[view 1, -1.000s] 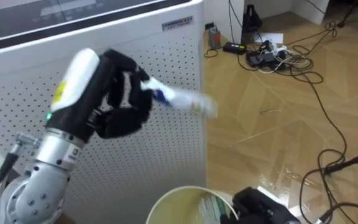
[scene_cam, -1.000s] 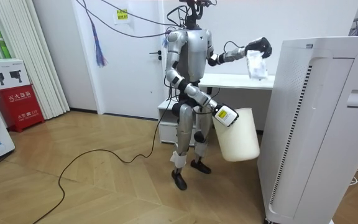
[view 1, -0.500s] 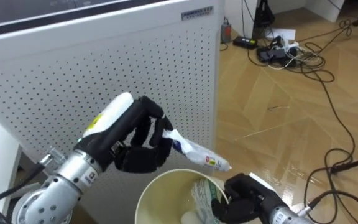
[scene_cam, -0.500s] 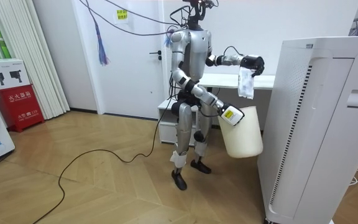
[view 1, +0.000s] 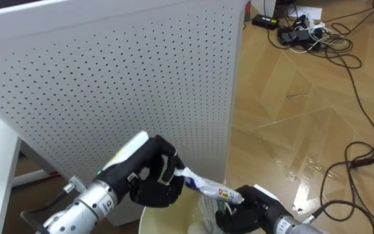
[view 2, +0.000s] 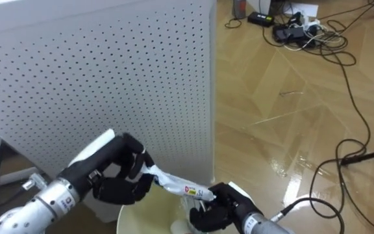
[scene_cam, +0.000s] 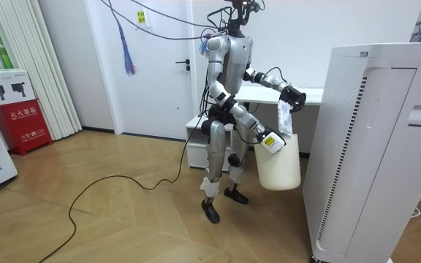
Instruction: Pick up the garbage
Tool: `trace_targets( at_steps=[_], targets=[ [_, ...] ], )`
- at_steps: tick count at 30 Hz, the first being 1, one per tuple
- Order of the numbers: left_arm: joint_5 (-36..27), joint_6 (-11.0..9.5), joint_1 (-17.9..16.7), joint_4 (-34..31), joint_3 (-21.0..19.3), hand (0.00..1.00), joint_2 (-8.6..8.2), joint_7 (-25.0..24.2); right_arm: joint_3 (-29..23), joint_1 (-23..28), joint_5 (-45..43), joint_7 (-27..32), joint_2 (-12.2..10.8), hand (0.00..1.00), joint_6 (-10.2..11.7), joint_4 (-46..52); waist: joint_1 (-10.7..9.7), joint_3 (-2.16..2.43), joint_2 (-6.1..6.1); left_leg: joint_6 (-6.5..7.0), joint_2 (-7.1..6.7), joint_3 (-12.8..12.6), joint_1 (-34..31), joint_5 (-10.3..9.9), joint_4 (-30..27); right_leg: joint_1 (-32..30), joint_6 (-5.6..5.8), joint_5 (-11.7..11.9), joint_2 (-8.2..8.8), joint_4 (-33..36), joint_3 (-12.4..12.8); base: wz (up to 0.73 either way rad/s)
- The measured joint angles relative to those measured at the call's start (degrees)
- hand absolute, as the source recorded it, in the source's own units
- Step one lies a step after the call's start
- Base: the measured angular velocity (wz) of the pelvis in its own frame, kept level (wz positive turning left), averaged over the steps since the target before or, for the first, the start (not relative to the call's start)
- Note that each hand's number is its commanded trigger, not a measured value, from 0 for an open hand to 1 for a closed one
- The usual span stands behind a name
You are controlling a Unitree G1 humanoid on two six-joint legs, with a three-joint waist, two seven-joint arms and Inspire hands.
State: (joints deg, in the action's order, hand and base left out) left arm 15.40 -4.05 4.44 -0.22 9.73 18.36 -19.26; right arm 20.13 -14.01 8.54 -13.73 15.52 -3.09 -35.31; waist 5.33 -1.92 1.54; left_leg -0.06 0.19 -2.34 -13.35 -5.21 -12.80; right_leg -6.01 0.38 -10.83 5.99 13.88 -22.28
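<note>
The left robot hand point(view 1: 149, 182) is closed around one end of a crumpled white plastic wrapper point(view 1: 203, 184) with some coloured print. The wrapper's free end sticks out toward the robot's right, over the open mouth of a cream-coloured bucket point(scene_cam: 278, 162). In the room view the wrapper hangs down from that hand, with its lower end at the bucket's rim. It is not yet lying inside.

The right robot hand point(view 1: 242, 211) has its dark fingers curled over the bucket's rim. It holds the bucket up in front of the robot at about hip height. Some pale crumpled material lies inside the bucket, just beside that hand.

The robot stands upright on a wooden floor point(view 1: 291, 117). A white bench point(scene_cam: 265, 93) is behind it. A tall white appliance with a perforated side panel point(view 1: 109, 84) stands close by at the room view's right. A tangle of dark cables point(view 1: 310, 36) lies on the floor well beyond the bucket.
</note>
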Motion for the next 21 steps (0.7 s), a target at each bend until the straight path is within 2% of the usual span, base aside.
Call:
trace_targets(
  at_steps=[12,16,21],
  targets=[
    [0.1,0.1,0.0,2.5,0.8,1.0,-0.83,-2.5,0.0,-0.1,-2.6,-0.2,0.2,1.0,0.0,-0.4,-0.2,0.05,-0.1,0.0,-0.01,0.0,-0.2,0.0,-0.1,-0.1,0.0,0.0,-0.01,0.0,0.4,0.0],
    [0.1,1.4,-0.2,2.5,0.9,1.0,-0.86,-3.0,0.0,-0.1,-2.6,-0.2,0.3,1.0,0.0,-0.4,-0.2,0.14,-0.23,0.0,0.02,0.0,-0.2,0.0,-0.4,-0.1,0.0,0.0,-0.02,0.3,0.4,0.0],
    [0.5,1.7,-0.6,2.5,0.9,1.0,-0.86,-4.5,0.0,-0.1,-2.6,-0.3,0.4,1.0,0.0,-0.4,-0.2,0.18,-0.3,0.01,0.04,0.0,-0.2,0.0,-0.8,0.0,0.0,0.0,0.04,0.7,0.4,0.0]
  ],
)
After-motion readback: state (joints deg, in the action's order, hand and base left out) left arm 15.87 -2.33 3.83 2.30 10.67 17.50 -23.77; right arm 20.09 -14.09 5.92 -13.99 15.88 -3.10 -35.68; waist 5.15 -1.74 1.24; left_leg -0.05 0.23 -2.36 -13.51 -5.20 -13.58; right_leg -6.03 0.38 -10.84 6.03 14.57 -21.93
